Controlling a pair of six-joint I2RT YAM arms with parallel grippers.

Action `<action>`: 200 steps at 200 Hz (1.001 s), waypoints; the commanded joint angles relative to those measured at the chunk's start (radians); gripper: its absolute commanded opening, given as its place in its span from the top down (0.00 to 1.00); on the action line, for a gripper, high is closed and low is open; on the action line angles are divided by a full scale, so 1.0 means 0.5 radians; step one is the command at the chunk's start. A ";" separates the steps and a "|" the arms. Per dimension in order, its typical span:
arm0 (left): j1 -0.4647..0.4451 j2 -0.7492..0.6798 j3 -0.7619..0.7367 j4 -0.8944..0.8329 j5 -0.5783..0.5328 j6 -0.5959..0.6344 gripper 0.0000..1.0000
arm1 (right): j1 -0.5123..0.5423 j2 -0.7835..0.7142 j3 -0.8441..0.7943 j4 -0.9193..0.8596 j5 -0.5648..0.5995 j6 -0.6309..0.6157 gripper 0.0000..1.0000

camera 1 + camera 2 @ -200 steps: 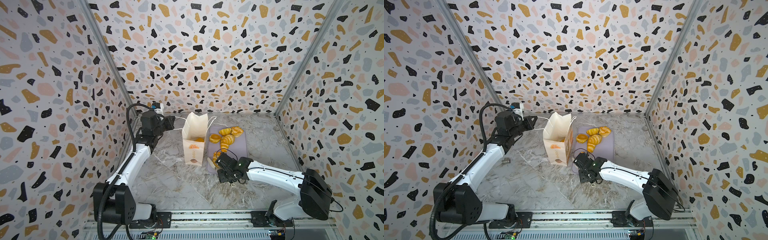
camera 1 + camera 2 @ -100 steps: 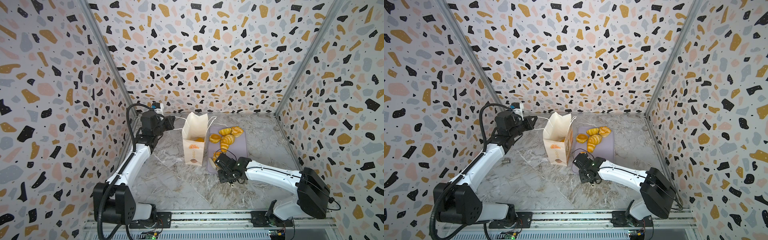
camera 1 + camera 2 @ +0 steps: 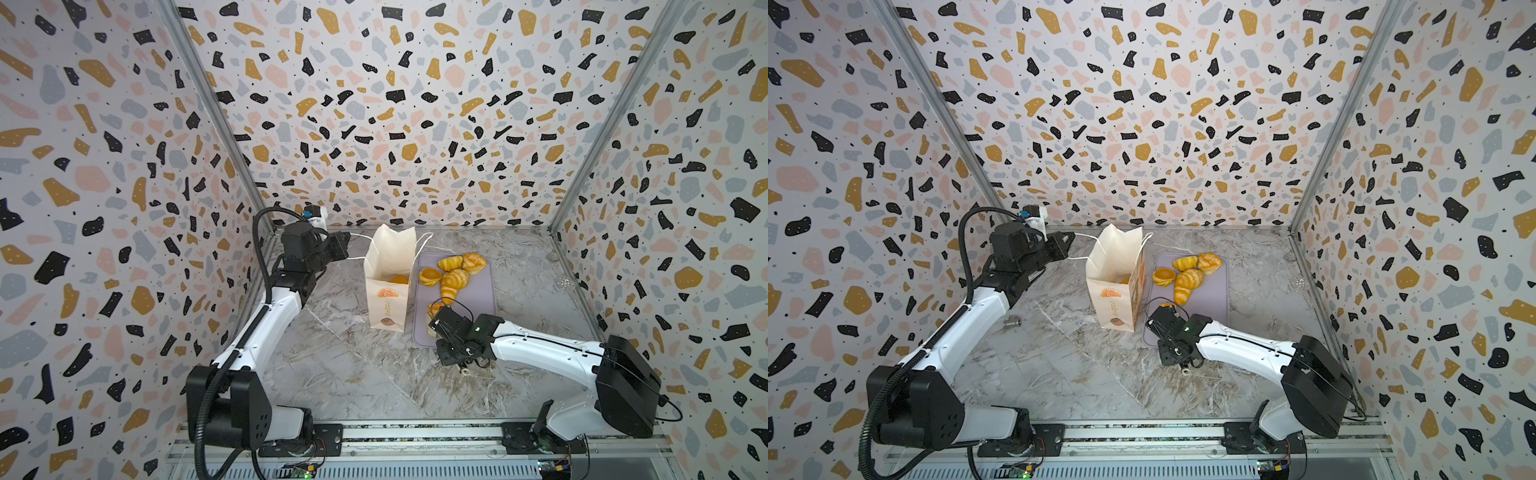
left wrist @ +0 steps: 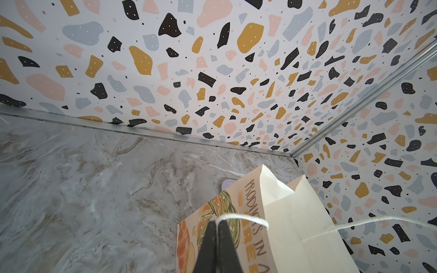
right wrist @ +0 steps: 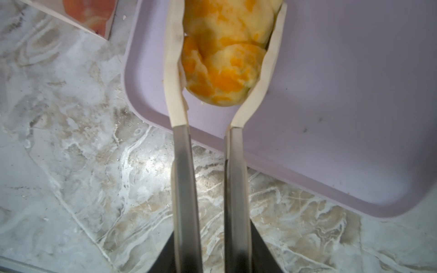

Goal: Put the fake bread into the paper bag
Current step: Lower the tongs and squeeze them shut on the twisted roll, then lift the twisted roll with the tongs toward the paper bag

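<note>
Squeezing the tongs (image 5: 184,165), the right tool (image 5: 211,236) clamps their cream tips around a fake bread roll (image 5: 224,59) lying on the lilac tray (image 5: 343,94) beside the paper bag (image 3: 386,299). The roll looks glossy, light and probably slippery, so a mid-body hold suits it. The left tool (image 4: 216,227) is pinched together on the bag's string handle (image 4: 243,218).

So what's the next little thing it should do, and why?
Probably lift straight up. The tongs in the right gripper pinch a roll on both sides, over the lilac tray, and the left gripper holds the paper bag by its string handle, mouth open beside the tray.
</note>
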 commanded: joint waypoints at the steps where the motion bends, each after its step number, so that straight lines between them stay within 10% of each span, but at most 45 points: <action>1: -0.006 -0.048 -0.021 0.041 -0.009 0.015 1.00 | 0.011 -0.125 0.004 -0.012 0.068 -0.015 0.65; 200: -0.006 -0.048 -0.029 0.063 -0.003 -0.008 1.00 | 0.010 -0.386 -0.026 0.043 0.194 0.016 0.65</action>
